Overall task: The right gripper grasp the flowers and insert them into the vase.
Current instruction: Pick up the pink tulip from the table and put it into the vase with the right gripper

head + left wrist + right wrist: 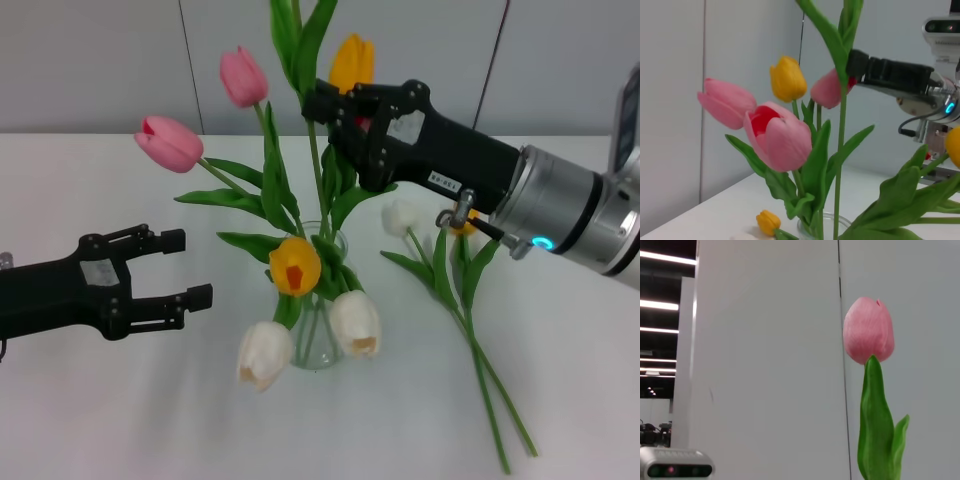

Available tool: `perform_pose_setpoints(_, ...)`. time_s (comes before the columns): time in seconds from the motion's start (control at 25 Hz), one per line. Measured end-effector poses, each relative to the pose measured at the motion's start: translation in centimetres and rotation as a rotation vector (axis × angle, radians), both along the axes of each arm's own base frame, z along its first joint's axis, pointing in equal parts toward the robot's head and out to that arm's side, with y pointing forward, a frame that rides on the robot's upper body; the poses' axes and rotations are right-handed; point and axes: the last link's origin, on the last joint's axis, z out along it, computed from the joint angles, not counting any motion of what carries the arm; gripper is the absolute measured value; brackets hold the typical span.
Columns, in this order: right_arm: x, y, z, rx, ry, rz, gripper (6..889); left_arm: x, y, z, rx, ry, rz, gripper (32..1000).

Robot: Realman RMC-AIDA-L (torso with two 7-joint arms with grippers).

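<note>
The right tool [335,118] is pinching a tall stem [316,160] above the vase [318,345] at the desk's [120,420] centre, while the left tool [190,268] is idling open at 9 o'clock, holding nothing.

Head camera looks down; both wrist cameras face tulips [243,76] closely.

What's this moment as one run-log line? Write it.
right end effector: shut on flower stem above vase | stem: lower end in vase | left end effector: open, idle beside vase | table: two flowers lying
</note>
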Motion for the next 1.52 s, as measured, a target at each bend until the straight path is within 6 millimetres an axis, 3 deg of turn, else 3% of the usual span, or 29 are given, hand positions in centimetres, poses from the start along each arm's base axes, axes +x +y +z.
perform_pose_setpoints(0.4,2.6,-1.3,-1.2,-0.031,-0.076,-0.055,183,-0.4,-0.3,0.1,-0.003,0.003,0.012,887)
perform_pose_setpoints(0.96,4.5,-2.1,-2.2,-0.061,-0.147,-0.111,202,-0.8,-0.6,0.2,-0.003,0.006,0.025,887)
perform_pose_setpoints(1.36,5.2,-3.1,-1.8,-0.055,-0.115,-0.1,215,-1.1,-0.8,0.3,-0.001,0.007,0.035,887)
perform_pose_setpoints(1.52,5.6,-3.8,-1.5,-0.039,-0.104,-0.088,299,-1.3,-1.0,0.3,0.0,0.006,0.04,887)
